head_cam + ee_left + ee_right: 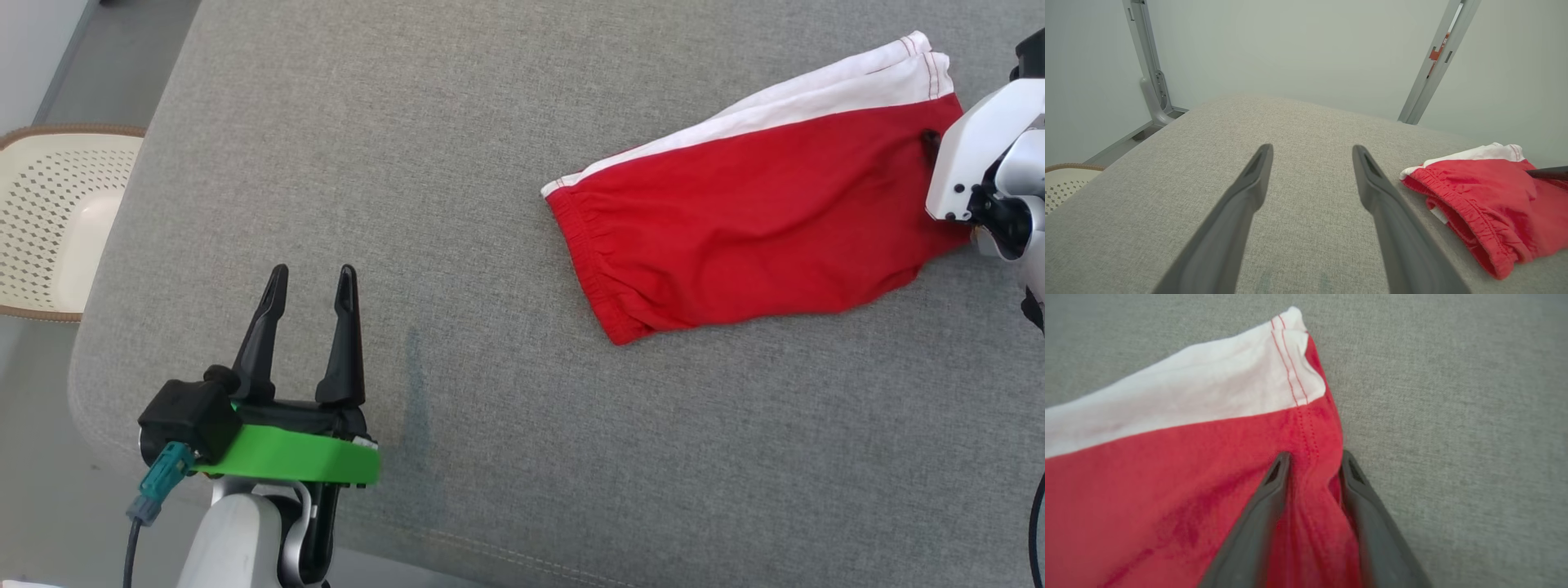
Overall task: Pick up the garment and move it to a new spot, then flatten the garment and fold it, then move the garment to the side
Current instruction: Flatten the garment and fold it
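The garment point(751, 220) is a pair of red shorts with a white side stripe, lying fairly flat at the right of the grey cushion point(408, 163). My right gripper point(932, 147) is at its right hem, below the white stripe. In the right wrist view the right gripper point(1314, 461) has its fingers pinched around a raised fold of the garment point(1167, 477). My left gripper point(314, 278) stands open and holds nothing over bare cushion at the lower left, well away from the cloth. In the left wrist view the left gripper point(1312, 151) has the garment point(1486, 200) off to its right.
A white perforated basket point(49, 220) stands on the floor left of the cushion. The cushion's rounded edge runs along the lower left. Two metal frame legs point(1151, 73) point(1433, 61) rise against the wall behind the cushion.
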